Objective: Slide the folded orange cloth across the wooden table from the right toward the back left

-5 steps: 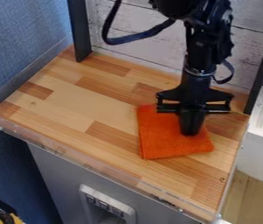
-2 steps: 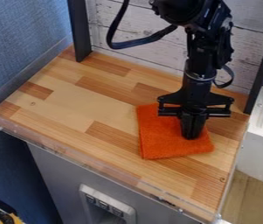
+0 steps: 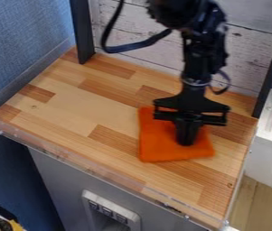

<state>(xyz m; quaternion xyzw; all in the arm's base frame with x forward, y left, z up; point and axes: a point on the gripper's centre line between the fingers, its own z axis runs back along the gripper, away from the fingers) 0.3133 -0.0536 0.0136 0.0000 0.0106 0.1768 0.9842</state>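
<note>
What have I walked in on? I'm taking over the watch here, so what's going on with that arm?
A black robot arm has its gripper down at the orange cloth, which lies spread on the wooden counter. Gripper and cloth have both just shifted a little toward the view's left. Whether it pinches the cloth or only presses on it, I can't tell.

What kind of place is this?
It looks like a workshop or lab test station: a wood-patterned tabletop with a clear plastic edging, and a black robot gripper at an orange cloth.
</note>
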